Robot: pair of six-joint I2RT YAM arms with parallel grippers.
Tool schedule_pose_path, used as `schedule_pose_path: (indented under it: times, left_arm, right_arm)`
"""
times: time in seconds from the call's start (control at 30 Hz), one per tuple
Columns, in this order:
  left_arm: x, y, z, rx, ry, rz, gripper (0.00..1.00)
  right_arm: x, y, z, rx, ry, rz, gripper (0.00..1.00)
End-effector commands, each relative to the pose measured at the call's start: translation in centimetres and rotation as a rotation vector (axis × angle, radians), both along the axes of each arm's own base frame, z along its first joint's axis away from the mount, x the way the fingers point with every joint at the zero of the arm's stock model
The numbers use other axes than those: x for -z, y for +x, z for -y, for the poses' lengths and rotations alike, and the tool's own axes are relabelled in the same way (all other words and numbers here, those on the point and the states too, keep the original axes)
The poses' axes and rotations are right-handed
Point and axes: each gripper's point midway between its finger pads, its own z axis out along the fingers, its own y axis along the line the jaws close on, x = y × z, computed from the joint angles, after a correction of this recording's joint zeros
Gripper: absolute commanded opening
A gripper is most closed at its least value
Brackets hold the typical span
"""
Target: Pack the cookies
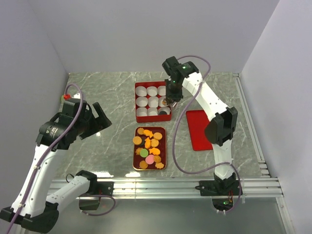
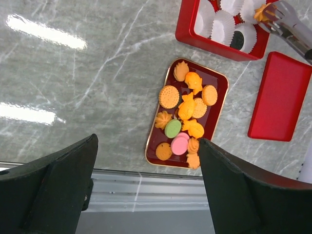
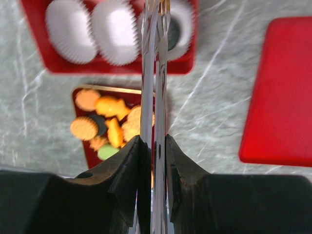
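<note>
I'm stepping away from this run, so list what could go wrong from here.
1. The right claw pinches tongs holding an orange cookie over the box. The cookie may slip, or land in the cup that already holds a dark cookie.
2. The right arm's cable hangs beside the tray and could nudge it when the arm swings back.

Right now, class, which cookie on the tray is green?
The round cookie beside the pink one, toward the tray's near end; no other there is green.
</note>
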Motion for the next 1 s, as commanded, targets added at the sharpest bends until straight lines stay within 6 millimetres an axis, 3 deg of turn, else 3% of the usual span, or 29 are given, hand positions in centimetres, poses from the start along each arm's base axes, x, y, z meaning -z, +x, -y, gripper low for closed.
schedule_pose_path:
  times: [0.0,0.2,0.53,0.67,0.8,0.97]
  left_arm:
    - [-0.9,0.3,0.7,-0.023,-0.06,0.015,0.9]
    - [-0.5,0.4,1.3,-0.021,-0.103,0.023,0.89]
    - [-0.7,0.1,0.8,0.035,-0.032,0.018,0.89]
    - [-0.8,-0.2,0.6,0.022,-0.036,0.03,0.89]
    - [-0.9,-0.2,0.4,-0.003,-0.045,0.047,0.89]
    - [-1.2,-0.2,0.0,-0.037,-0.054,0.066,0.89]
  right_arm:
    - [-1.8,2.4,0.2,-0.018,0.045,0.089,0.0]
    - [-0.3,3.6,0.9,-0.001,0.035,0.08,0.0]
    - [0.5,5.0,-0.8,0.019,0.096,0.079,0.0]
    - [0.9,5.0,-0.7,0.025,0.096,0.074,0.11]
    - [0.2,4.9,-0.1,0.022,0.074,0.096,0.29]
    - [0.1,4.5,0.5,0.016,0.058,0.093,0.39]
